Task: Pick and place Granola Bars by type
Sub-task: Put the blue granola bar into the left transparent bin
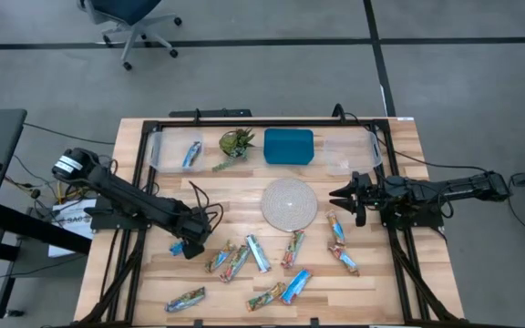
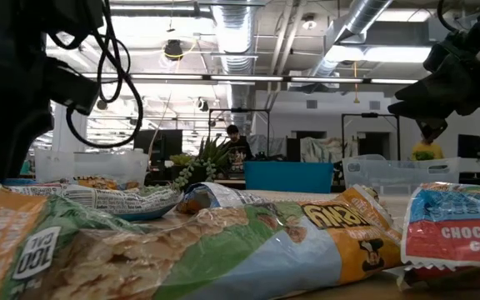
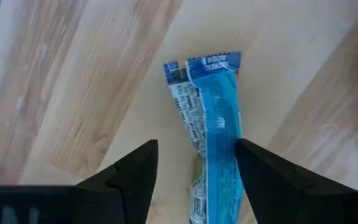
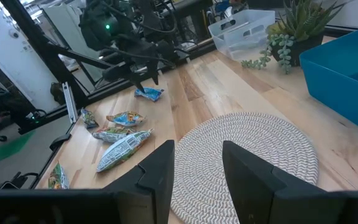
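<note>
Blue bar (image 3: 213, 130) between open left end effector (image 3: 194, 180) fingers, bare wood around, right end effector (image 1: 346, 194) part-open, empty.

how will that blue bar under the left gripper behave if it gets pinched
The blue bar has a glossy, creased film wrapper, so it will probably crinkle and may slip. It looks small and thin, so likely light. Lying flat between the left gripper fingers, it should slide rather than roll.
</note>
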